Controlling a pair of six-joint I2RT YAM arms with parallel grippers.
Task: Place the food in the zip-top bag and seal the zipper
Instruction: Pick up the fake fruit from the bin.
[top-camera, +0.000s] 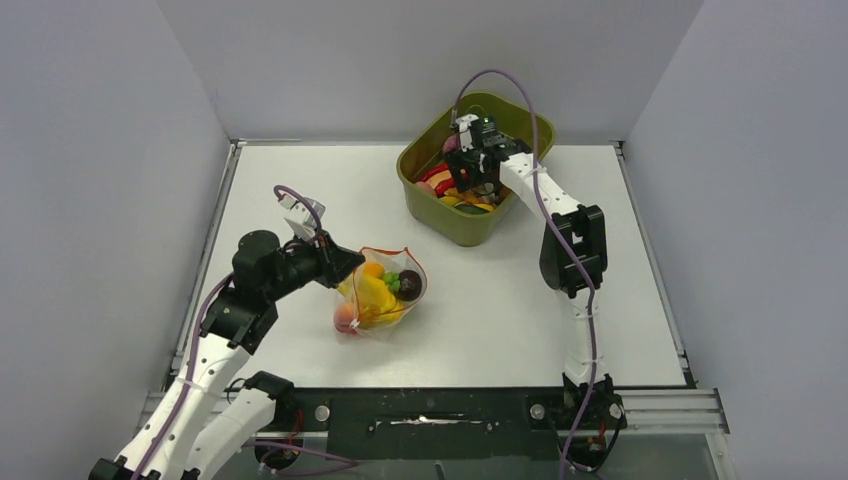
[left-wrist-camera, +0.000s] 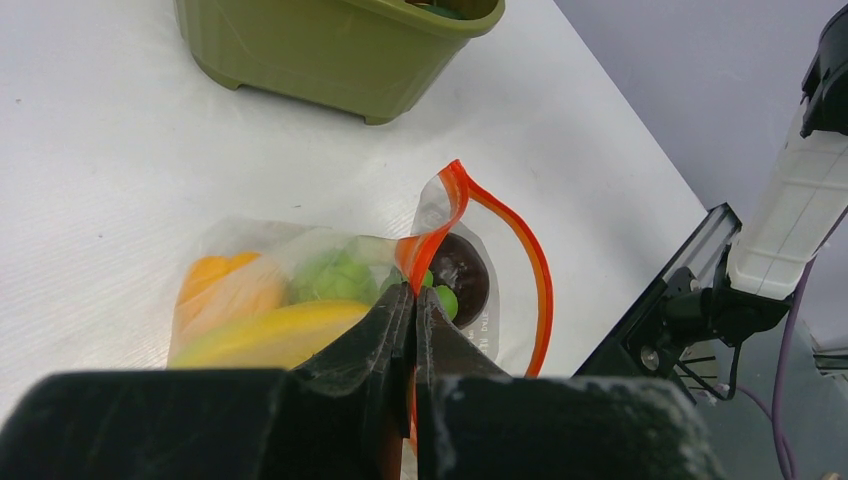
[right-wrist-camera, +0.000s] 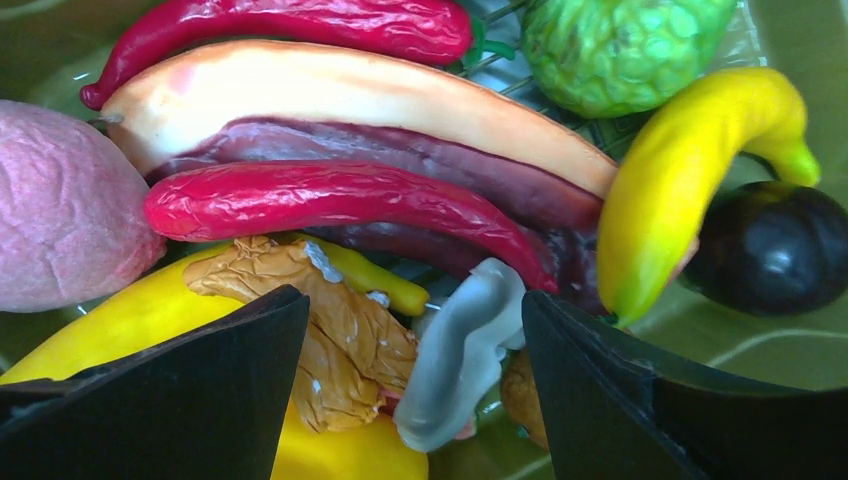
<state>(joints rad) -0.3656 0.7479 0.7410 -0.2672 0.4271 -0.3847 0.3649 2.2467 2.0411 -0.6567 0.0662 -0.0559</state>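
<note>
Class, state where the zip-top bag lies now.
In the top external view the zip-top bag lies on the table, left of centre, pinched at its edge by the left tool, apart from the green tub.

The zip-top bag (top-camera: 385, 292), clear and crinkled, lay left of the counter's centre, nearer the near edge. Its orange-red zipper (left-wrist-camera: 541, 290) stood unsealed in an open loop, one side nipped between the closed fingers of the left pincer (left-wrist-camera: 413, 293). Inside lay a yellow banana (left-wrist-camera: 270, 335), a green piece (left-wrist-camera: 330, 275), an orange piece (left-wrist-camera: 215, 275) and a dark round piece (left-wrist-camera: 462, 272). Other food (right-wrist-camera: 330, 195) was heaped toward the far right corner.
</note>
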